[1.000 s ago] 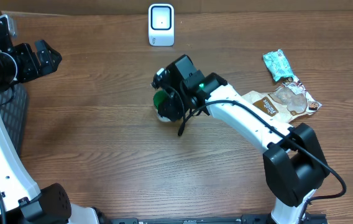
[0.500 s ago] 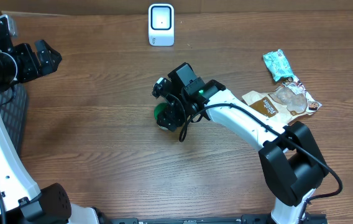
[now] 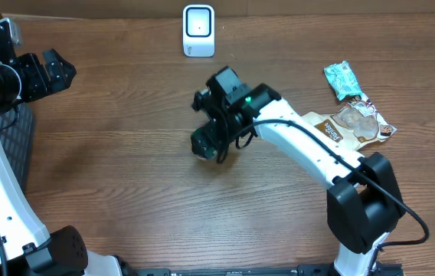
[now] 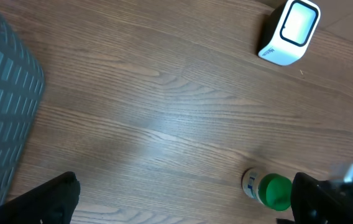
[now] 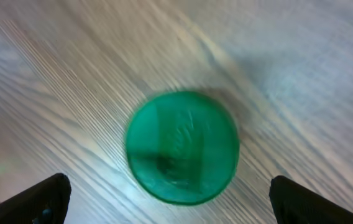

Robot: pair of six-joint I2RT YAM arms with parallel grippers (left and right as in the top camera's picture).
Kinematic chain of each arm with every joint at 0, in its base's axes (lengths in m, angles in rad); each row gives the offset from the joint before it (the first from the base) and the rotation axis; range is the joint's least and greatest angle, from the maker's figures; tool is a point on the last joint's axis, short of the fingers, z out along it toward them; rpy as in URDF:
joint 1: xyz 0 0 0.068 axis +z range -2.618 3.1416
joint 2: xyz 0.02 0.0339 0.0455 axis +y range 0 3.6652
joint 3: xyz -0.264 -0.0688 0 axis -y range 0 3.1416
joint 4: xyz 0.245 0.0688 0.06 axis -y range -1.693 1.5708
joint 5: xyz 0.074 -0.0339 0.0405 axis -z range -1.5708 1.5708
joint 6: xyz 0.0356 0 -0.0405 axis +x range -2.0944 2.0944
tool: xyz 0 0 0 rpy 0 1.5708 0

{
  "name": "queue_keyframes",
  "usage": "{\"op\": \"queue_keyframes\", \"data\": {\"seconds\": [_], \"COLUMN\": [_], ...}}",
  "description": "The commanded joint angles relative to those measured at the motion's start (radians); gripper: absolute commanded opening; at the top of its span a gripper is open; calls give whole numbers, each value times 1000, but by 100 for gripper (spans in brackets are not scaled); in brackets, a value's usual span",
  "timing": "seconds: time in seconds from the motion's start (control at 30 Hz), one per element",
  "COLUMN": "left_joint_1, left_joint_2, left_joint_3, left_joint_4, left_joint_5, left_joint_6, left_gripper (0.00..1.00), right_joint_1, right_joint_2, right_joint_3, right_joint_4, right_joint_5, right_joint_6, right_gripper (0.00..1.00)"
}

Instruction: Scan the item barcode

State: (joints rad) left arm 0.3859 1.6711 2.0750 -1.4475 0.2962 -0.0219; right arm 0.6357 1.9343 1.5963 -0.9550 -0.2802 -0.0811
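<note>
The item is a small bottle with a green cap [image 3: 202, 143] and a white label, resting on the wooden table near its middle. The white scanner [image 3: 198, 31] stands at the far edge. My right gripper [image 3: 207, 126] hangs open just over the bottle. In the right wrist view the green cap [image 5: 183, 148] faces the camera, with the open gripper [image 5: 176, 202] spread wide and clear of it. My left gripper [image 3: 61, 70] stays open at the far left, empty. From the left wrist view [image 4: 186, 202] the bottle [image 4: 268, 188] and scanner [image 4: 291, 31] both show.
Two snack packets [image 3: 344, 80] [image 3: 353, 125] lie at the right side of the table. A dark plastic basket [image 3: 14, 146] sits at the left edge and also shows in the left wrist view [image 4: 2, 118].
The right gripper has opened and let go of the bottle, which now rests on the table, and still hangs just over it. The left arm has not moved.
</note>
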Motion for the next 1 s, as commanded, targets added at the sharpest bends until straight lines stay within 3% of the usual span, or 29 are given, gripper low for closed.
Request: {"op": "queue_keyframes", "data": {"seconds": [0.0, 0.2, 0.27, 0.6, 0.73, 0.97], "left_joint_1": [-6, -6, -6, -6, -6, -6], "left_joint_2": [-7, -7, -7, -7, -7, -7], "left_joint_3": [14, 14, 14, 14, 14, 14], "left_joint_4": [1, 1, 1, 1, 1, 1], "left_joint_5": [8, 8, 8, 8, 8, 8], "left_joint_6": [19, 19, 19, 19, 19, 19], "left_gripper": [100, 100, 100, 100, 100, 100], "right_joint_1": [-5, -1, 9, 39, 43, 74], "right_joint_2": [-44, -42, -42, -42, -42, -40], "right_joint_3": [94, 103, 103, 97, 97, 92], "right_joint_4": [-31, -111, -144, -109, -109, -106], "right_joint_5": [22, 196, 250, 219, 207, 209], "right_joint_6": [177, 644, 706, 727, 729, 732], "right_gripper": [100, 100, 100, 100, 94, 93]}}
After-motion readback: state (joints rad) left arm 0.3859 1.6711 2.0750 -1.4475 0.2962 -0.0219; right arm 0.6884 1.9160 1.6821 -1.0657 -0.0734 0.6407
